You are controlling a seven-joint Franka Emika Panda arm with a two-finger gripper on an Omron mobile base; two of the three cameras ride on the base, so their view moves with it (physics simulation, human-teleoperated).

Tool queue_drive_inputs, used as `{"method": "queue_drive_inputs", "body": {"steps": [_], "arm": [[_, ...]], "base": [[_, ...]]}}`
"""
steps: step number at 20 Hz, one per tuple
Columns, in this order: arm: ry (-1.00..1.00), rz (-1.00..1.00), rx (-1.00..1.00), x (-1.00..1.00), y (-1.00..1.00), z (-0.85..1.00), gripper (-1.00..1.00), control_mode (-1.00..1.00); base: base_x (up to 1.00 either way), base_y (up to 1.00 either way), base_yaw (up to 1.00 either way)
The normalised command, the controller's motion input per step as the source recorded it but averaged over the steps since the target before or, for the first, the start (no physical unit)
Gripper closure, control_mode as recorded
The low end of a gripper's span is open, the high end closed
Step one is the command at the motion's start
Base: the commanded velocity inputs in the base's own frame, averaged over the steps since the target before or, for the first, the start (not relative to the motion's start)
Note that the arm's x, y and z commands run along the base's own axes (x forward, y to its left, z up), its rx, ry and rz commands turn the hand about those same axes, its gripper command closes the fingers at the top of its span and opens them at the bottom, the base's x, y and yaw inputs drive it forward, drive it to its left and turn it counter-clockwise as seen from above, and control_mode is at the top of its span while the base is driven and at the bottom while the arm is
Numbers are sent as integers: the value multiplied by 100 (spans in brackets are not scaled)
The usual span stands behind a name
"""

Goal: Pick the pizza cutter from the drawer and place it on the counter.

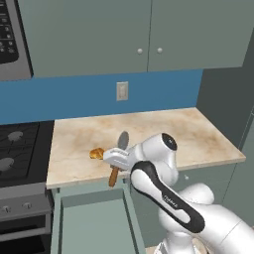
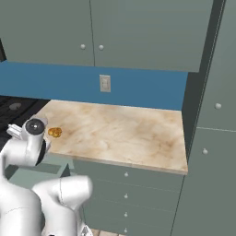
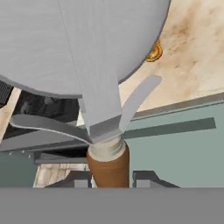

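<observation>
Now the cutter was lifted, not yet placed.
The fingers (image 3: 111,178) clamped the pizza cutter (image 1: 118,158) by its wooden handle, above the open drawer (image 1: 92,218) at the surface's (image 1: 188,134) near edge, beside a pastry (image 1: 96,153). Next, I judge, carry it farther over the surface, lower, release.

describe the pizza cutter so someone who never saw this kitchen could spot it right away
Find the beige marble counter right of the black stove, and look at its front edge above the open drawer. There the gripper holds the pizza cutter, disc upward. Its orange-brown wooden handle and grey round blade set it apart from the lumpy golden pastry lying beside it.
</observation>
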Motion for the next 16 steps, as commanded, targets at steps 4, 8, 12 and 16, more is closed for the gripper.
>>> {"method": "queue_drive_inputs", "body": {"steps": [4, 8, 12, 16], "arm": [[9, -7, 25, 100, -50, 57, 100, -100], [43, -12, 10, 100, -59, 60, 100, -100], [69, -12, 0, 100, -70, 59, 100, -100], [79, -9, 0, 100, -75, 28, 100, -100]], "base": [[0, 0, 0], [0, 0, 0], [0, 0, 0], [0, 0, 0]]}}
